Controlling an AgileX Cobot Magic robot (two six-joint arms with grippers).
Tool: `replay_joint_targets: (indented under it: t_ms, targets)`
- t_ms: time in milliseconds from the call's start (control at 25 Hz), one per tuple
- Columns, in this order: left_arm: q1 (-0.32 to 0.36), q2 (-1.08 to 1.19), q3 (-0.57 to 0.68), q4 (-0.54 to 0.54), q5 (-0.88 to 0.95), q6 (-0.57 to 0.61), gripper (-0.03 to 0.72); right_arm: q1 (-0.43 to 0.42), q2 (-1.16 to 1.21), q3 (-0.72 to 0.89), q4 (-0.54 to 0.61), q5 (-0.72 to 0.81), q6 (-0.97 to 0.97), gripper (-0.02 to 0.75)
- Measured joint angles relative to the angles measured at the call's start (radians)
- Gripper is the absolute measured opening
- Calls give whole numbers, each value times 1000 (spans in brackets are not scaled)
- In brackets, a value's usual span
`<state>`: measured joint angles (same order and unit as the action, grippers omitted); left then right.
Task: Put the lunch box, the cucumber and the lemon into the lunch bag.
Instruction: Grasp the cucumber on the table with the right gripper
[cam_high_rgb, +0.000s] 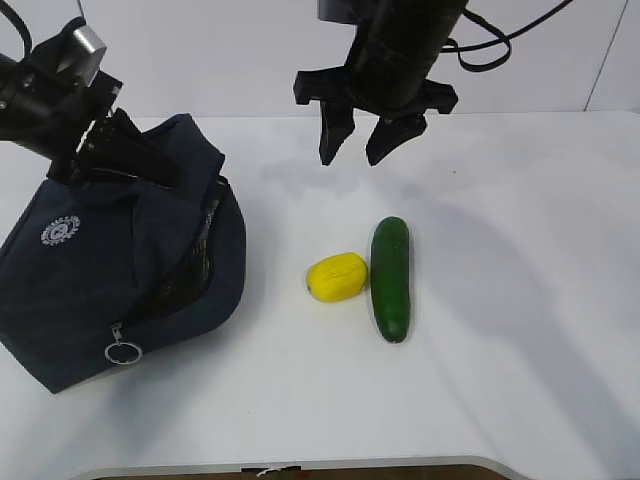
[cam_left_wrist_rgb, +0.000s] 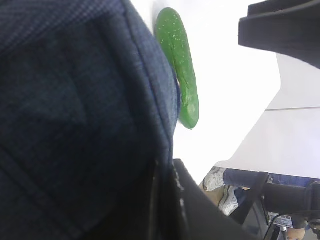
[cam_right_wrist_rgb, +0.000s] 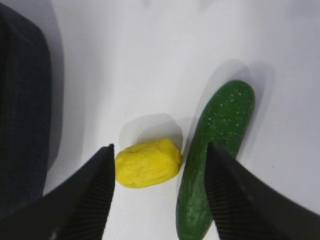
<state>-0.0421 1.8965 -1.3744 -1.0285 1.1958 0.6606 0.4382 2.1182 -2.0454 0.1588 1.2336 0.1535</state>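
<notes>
Exterior view: right hand (cam_high_rgb: 372, 143) hangs open above lemon (cam_high_rgb: 336, 277) & cucumber (cam_high_rgb: 391, 278), side by side on worktop (cam_high_rgb: 500, 380), while left hand (cam_high_rgb: 115, 150), closed, grips lunch bag (cam_high_rgb: 90, 290) top edge.

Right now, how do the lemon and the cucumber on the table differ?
The lemon is bright yellow, short and blocky; the cucumber is dark green, long and roughly straight. The lemon lies on the side nearer the lunch bag, the cucumber on the far side. Both rest on the white table, side by side, outside the bag.
</notes>
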Motion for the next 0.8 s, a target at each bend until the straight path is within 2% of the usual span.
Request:
replay_joint_targets:
  t_ms: [560, 800]
  targets:
    - [0, 0, 0, 2, 0, 0, -14, 8, -8, 74, -151, 4, 211, 461]
    - [0, 0, 0, 2, 0, 0, -14, 8, 17, 78, -169, 4, 233, 461]
